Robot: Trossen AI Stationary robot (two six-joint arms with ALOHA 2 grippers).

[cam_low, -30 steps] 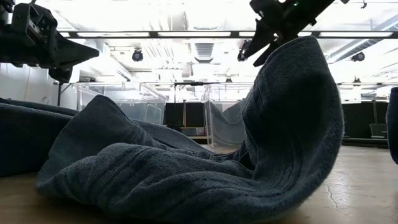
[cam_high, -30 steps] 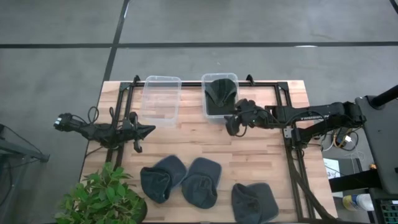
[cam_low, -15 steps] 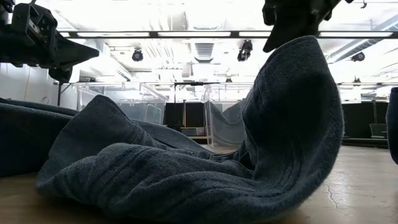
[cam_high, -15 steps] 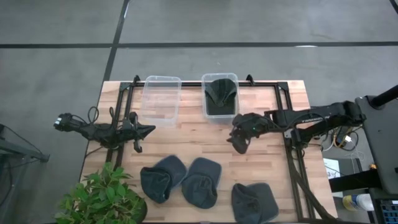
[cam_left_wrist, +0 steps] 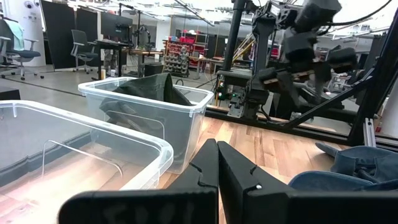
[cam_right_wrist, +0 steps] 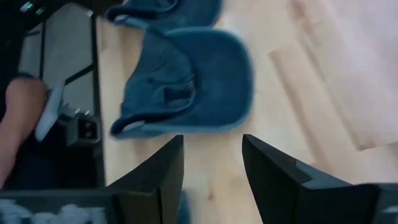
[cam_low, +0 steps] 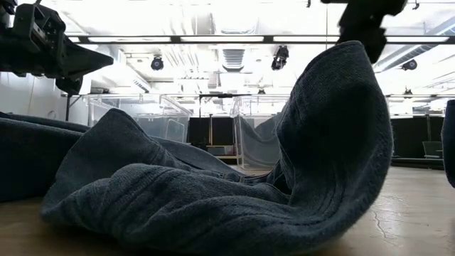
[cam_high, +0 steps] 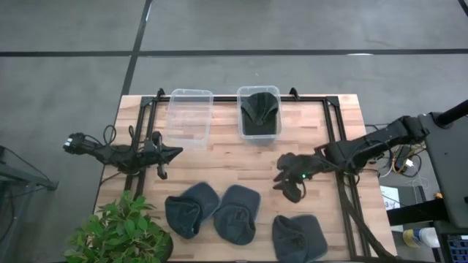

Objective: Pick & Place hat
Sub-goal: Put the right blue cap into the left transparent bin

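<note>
My right claw [cam_high: 290,186] has moved away from the bin with the hat and now hangs over bare wood, closer to the three hats at the near edge. Its fingers [cam_right_wrist: 163,171] are partly open with nothing between them.

I can read no words on anything in these pictures.

From above I see the big wooden table [cam_high: 344,109], then the two clear bins side by side at the far edge. The left bin [cam_high: 189,117] holds nothing. The right bin [cam_high: 259,112] holds one dark hat [cam_high: 259,106]. Three more hats lie in a row at the near edge: one hat [cam_high: 191,209] on the left, one hat [cam_high: 238,212] in the middle and one hat [cam_high: 299,237] on the right.

The right wrist view shows a hat's blue underside and brim [cam_right_wrist: 186,81]. The low view shows thick, soft, ribbed cloth [cam_low: 213,185] up close.

My left claw [cam_high: 170,153] waits by the left edge, its fingers [cam_left_wrist: 205,168] pressed together.
</note>
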